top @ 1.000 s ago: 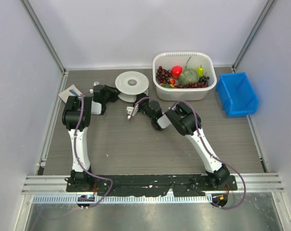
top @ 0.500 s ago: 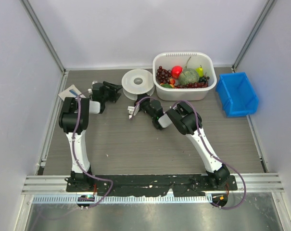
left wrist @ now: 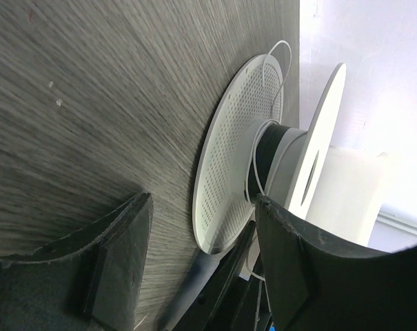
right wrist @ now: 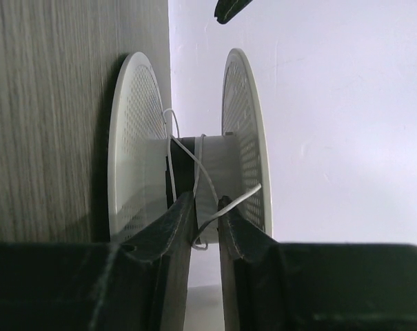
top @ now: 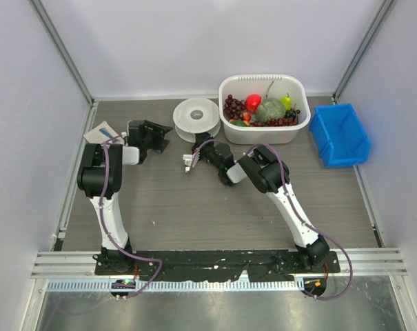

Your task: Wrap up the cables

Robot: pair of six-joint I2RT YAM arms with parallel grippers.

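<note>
The white perforated spool (top: 198,118) lies flat on the table beside the fruit tub. The thin white cable (right wrist: 196,160) is wound a few turns round its dark hub, and a loose end curls out between my right fingertips. In the right wrist view my right gripper (right wrist: 206,200) stands just short of the spool (right wrist: 134,138), its jaws a little apart, wider than the cable. My left gripper (left wrist: 202,207) is wide open, left of the spool (left wrist: 236,138) and not touching it; a cable loop (left wrist: 282,49) sticks out past the rim. From above, the left gripper (top: 163,134) is left of the spool and the right gripper (top: 188,162) in front of it.
A white tub (top: 263,78) of toy fruit stands right of the spool, touching or nearly so. A blue bin (top: 340,134) sits at the far right. A white card (top: 101,131) lies at the left edge, behind the left arm.
The spool, tilted in the left gripper's hold, now lies flat on the table. The left gripper opened and drew back to the left. The right jaws parted slightly round the cable.
</note>
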